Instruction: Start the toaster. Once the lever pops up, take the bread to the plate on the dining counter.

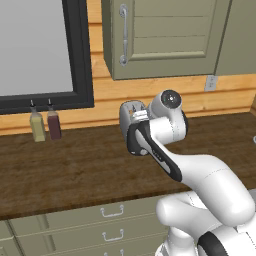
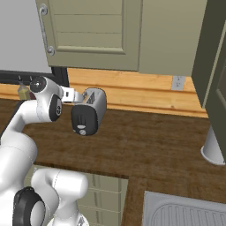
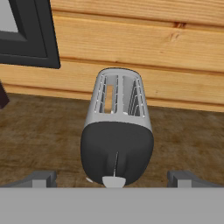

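Pincer (image 3: 112, 178) spread wide, nothing pinched, just short of the toaster's (image 3: 117, 140) black end panel. Toaster stands upright on the desk (image 2: 150, 145) near the far wall, bread (image 3: 109, 98) down in its left slot. Bare desk left and right; bottles (image 1: 45, 125) well left.

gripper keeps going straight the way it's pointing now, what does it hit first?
Most likely the toaster: its black end panel sits dead ahead between the open gripper fingers, with the lever low on that face. How much gap remains is hard to judge.
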